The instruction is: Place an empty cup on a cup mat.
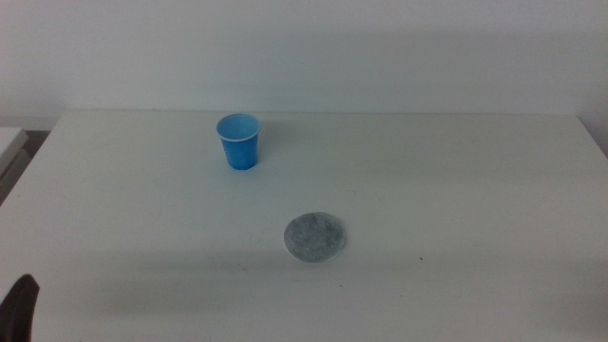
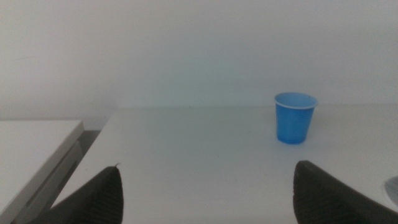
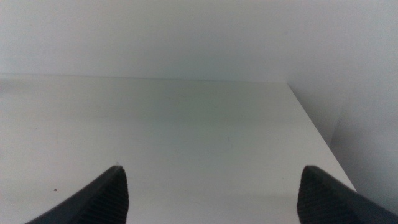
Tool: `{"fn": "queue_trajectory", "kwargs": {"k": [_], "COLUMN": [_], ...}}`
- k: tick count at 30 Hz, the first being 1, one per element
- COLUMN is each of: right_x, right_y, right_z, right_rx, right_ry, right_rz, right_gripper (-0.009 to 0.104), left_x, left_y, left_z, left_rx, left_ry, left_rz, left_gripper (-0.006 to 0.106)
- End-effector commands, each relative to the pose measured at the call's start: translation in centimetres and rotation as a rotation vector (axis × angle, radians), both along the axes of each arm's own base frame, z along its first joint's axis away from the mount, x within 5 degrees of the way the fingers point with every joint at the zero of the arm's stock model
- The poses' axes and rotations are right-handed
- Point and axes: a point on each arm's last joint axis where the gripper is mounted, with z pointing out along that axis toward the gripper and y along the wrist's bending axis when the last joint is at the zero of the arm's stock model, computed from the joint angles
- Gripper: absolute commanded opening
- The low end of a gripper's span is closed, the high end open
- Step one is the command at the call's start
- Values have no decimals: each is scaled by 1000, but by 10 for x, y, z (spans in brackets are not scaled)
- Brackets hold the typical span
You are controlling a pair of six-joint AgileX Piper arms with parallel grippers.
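- Middle view shows the blue disposable cup (image 1: pixel 238 141) upright on the white table (image 1: pixel 456 190), with the speckled grey cup mat (image 1: pixel 315 237) nearer the camera and well apart from it.
- Cup looks light and thin-walled (easy to crush or tip, I'd judge); a gentle pinch across the sides below the pale rim seems safest.
- Left gripper (image 2: pixel 208 193) is spread wide and empty; the cup stands ahead of it, off toward its right jaw, with the mat's edge just showing beyond that jaw.
- Right gripper (image 3: pixel 211 193) waits spread and empty; neither cup nor mat lies before it.
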Motion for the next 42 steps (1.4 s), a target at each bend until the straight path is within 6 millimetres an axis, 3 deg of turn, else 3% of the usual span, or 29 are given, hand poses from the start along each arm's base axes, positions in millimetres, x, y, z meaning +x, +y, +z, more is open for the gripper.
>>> {"fn": "queue_trajectory", "kwargs": {"k": [1, 4, 10, 15, 18, 25, 32, 38, 42], "right_x": [0, 0, 0, 0, 0, 0, 0, 0, 0], "right_y": [0, 0, 0, 0, 0, 0, 0, 0, 0], "right_z": [0, 0, 0, 0, 0, 0, 0, 0, 0], "right_rx": [-10, -10, -10, -10, -10, -10, -10, -10, -10], "right_ry": [-8, -8, -8, -8, -8, -8, -8, -8, -8], "right_rz": [2, 2, 2, 2, 2, 2, 2, 2, 2], "right_gripper": [93, 93, 93, 93, 93, 93, 93, 93, 93], "left_x": [3, 18, 72, 129, 176, 274, 360, 406, 424], "left_y": [0, -2, -5, -10, -18, -55, -89, -100, -102], "left_z": [18, 58, 132, 163, 170, 160, 122, 77, 48], "left_rx": [3, 8, 27, 44, 26, 26, 11, -2, -7], "left_ry": [2, 101, 369, 537, 604, 793, 961, 1033, 1060], "left_rz": [-3, -17, -40, -82, -140, -195, -181, -165, -136], "left_gripper": [94, 94, 94, 94, 94, 94, 94, 94, 94]}}
